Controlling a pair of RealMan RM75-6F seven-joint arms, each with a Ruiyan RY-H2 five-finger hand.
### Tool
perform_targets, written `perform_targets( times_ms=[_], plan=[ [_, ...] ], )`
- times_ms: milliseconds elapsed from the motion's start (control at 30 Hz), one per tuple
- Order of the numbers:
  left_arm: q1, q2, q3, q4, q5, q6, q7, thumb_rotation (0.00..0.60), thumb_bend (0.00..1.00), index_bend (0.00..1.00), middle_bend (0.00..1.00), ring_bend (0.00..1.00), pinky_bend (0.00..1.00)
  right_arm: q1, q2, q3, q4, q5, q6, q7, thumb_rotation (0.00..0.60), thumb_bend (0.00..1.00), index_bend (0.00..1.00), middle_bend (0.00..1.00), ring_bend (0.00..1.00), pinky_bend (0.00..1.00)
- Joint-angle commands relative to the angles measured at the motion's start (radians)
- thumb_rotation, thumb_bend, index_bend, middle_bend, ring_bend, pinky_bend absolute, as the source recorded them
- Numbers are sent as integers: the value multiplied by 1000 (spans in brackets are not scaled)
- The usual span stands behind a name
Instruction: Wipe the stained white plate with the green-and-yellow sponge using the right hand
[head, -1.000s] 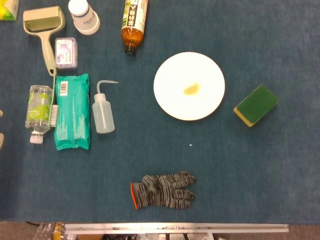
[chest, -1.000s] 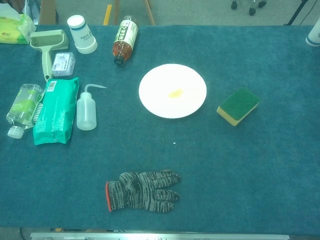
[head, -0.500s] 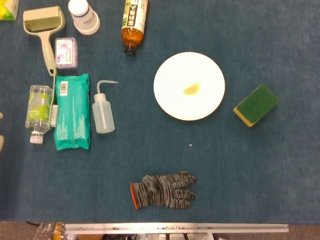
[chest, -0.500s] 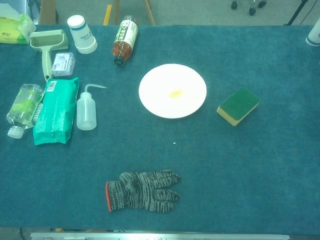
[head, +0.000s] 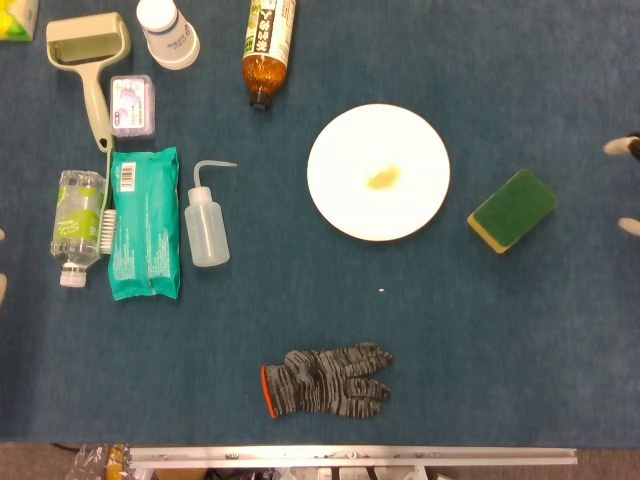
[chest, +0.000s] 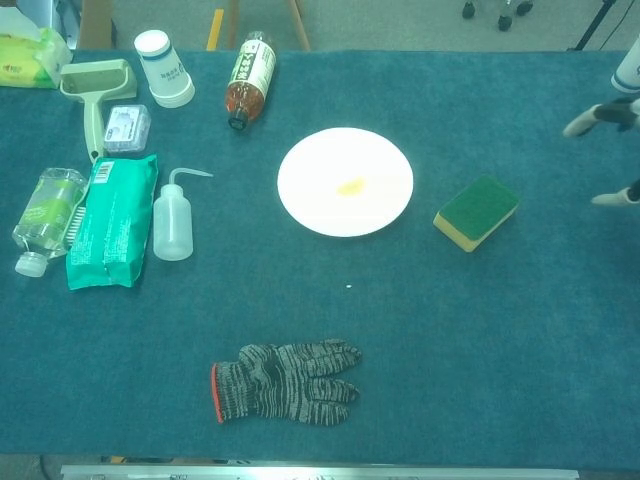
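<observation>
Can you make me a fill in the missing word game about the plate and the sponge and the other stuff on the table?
1. The stain on the white plate is colored ______.
2. The sponge has a green top and a ______ bottom.
3. The knit glove has an ______ cuff.
4. The right robot hand holds ______; the sponge lies beside the plate.

Missing words: yellow; yellow; orange; nothing
</observation>
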Motion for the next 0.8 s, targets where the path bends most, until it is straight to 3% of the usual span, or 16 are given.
perform_targets(
  times_ms=[33, 367, 800],
  plan=[
    [1, -3, 2, 7, -1, -3, -6, 600, 295, 357, 296, 159, 405, 38, -25, 2, 24, -4, -38, 8, 600, 0, 280, 252, 138, 208],
    [3, -17, 5, 24, -4, -10, -14, 600, 294, 357, 296, 159, 406, 128, -57, -23, 34, -27, -138, -39, 600, 0, 280, 241, 120, 197],
    [8, -24, 9, 36, -7, -15, -28, 600, 294, 357, 297, 159, 406, 208, -118, -31, 88, 21, -234, -95, 600, 0, 280, 215, 96, 196]
  ],
)
